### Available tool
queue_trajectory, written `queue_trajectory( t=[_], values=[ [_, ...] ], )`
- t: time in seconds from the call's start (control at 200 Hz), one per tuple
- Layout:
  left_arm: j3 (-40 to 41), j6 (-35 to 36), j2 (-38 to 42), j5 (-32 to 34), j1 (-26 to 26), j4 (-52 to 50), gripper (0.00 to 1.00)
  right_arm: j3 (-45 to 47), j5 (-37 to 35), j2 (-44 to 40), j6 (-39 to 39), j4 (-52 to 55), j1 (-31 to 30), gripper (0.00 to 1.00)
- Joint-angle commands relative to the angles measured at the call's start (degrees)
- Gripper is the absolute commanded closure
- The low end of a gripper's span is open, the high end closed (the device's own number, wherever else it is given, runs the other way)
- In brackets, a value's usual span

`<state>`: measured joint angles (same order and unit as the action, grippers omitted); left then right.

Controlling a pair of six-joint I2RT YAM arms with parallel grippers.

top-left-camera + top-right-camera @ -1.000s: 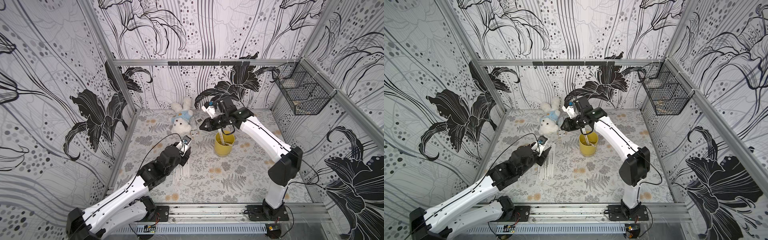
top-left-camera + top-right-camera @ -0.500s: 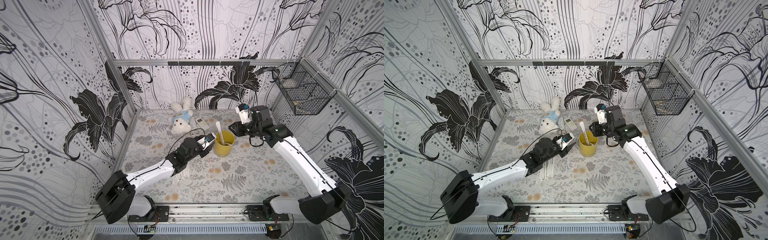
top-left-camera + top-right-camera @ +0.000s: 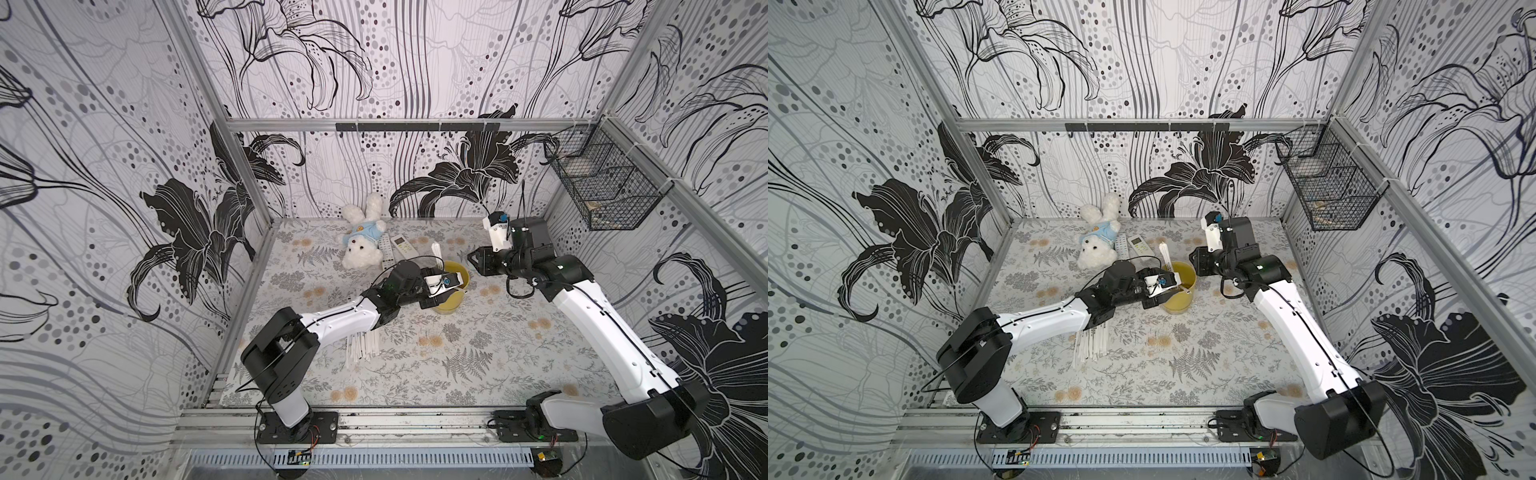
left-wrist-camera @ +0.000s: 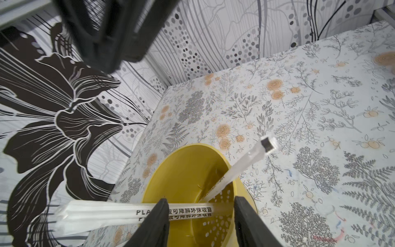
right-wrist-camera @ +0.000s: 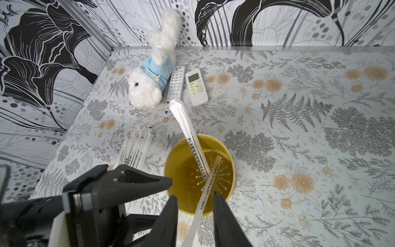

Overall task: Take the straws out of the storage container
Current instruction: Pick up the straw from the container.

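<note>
Now | your left gripper (image 4: 200,198) is hovering wide-jawed over the yellow cylindrical cup (image 4: 181,171) | right gripper (image 5: 195,195) is held up, narrow-jawed and empty, to the right of the cup.

The cup (image 5: 181,154) is yellow, the straws (image 5: 188,132) white (dark print), the tabletop (image 5: 299,139) grey ferns and orange roses.

White plush toy (image 5: 149,81) w/ blue top, 2 remotes (image 5: 175,89) just beside; wire basket (image 3: 602,183) on side wall

Straws (image 5: 193,147) leaning in cup (image 5: 181,171) mid-table, more straws (image 5: 136,147) lying front-left of it, toy (image 5: 147,89) and remotes (image 5: 196,86) behind.
</note>
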<state>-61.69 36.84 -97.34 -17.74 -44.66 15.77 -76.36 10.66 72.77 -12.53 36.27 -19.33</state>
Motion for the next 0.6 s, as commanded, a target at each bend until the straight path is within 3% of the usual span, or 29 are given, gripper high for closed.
queue_trajectory(
  t=[0.0, 0.24, 0.481, 0.596],
  values=[
    [-3.3, 2.9, -2.1, -4.1, -0.5, -2.7, 0.47, 0.7, -1.1, -1.3, 1.1, -1.3, 0.6, 0.68],
    [-6.4, 3.1, -5.5, -4.8, -1.0, -4.2, 0.51, 1.0, -0.7, -1.0, 1.3, -1.9, 0.9, 0.68],
    [-8.0, 2.3, -6.6, -5.5, -1.0, -3.8, 0.73, 1.4, -0.3, -0.5, 1.4, -2.8, 1.1, 0.68],
    [-7.9, 1.7, -6.1, -5.5, -1.0, -3.1, 0.76, 1.7, 0.4, -0.4, 1.3, -3.2, 1.0, 0.68]
  ],
)
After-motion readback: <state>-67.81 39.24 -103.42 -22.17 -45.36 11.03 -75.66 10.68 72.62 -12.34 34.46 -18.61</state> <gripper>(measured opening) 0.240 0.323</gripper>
